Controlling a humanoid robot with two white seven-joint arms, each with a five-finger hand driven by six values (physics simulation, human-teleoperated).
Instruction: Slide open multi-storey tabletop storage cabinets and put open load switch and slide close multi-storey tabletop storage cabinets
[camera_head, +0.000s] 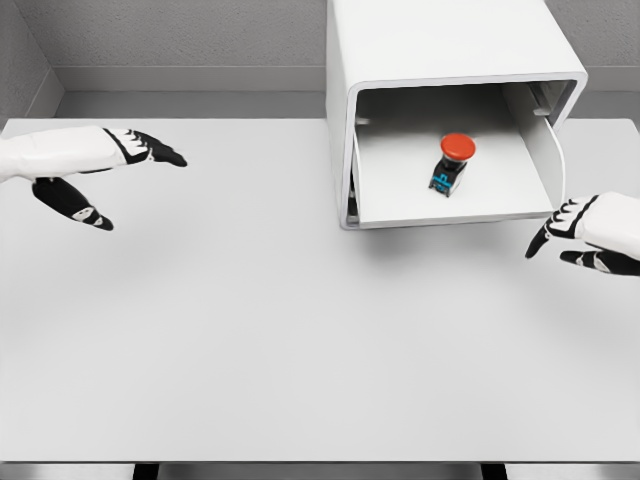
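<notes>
Switch in drawer, drawer not yet closed

Head view: cabinet (440, 60) sat at the far edge of the table (250, 350), right of centre, with its drawer (450, 205) pulled out toward the robot. Load switch (451, 165) with red cap stood upright on the drawer floor, touching neither side wall. So open and place looked done, slide-close was left. Right hand (585, 232) hovered just right of the drawer's front corner, fingers apart and holding nothing. Left hand (100, 170) was well left of the cabinet, fingers spread, empty. Drawer front lip was exposed and unobstructed, with bare table in front of the cabinet for a straight push
</notes>
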